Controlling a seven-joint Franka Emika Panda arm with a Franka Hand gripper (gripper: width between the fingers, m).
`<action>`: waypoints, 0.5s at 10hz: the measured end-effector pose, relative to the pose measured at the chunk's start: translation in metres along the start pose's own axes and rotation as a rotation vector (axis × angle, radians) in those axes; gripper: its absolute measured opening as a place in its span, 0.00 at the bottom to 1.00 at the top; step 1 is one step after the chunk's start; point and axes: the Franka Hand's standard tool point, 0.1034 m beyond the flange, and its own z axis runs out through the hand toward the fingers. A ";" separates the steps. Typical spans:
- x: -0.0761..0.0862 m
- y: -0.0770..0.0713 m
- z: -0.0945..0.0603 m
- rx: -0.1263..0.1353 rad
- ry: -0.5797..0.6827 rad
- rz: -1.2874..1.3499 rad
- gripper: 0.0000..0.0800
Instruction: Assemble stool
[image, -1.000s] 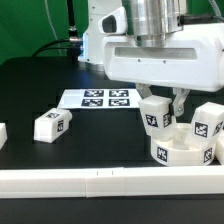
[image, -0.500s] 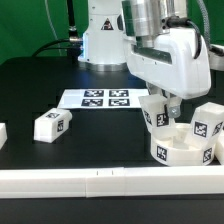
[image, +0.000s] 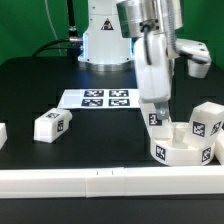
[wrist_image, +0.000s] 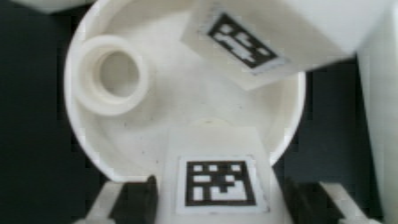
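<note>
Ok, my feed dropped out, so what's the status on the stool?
Gripper shut on held leg block, low over seat disc. Second leg block already stands on the seat disc. Loose leg block lies apart on the exterior view's left; nothing blocking.

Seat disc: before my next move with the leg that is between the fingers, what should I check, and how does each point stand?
1. Leg block sits between the fingers of the gripper: ok.
2. Fingers clamped on it: cannot tell, dark gaps beside it.
3. Upright over the seat disc: ok.
4. Fully seated in its socket: cannot tell.
5. Second leg stands in the disc: ok.
6. Empty socket unobstructed: ok.
</note>
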 end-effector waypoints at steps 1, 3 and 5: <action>0.000 -0.002 0.000 0.021 -0.015 0.122 0.42; -0.001 -0.002 0.001 0.027 -0.025 0.255 0.42; -0.001 -0.003 0.001 0.026 -0.030 0.340 0.42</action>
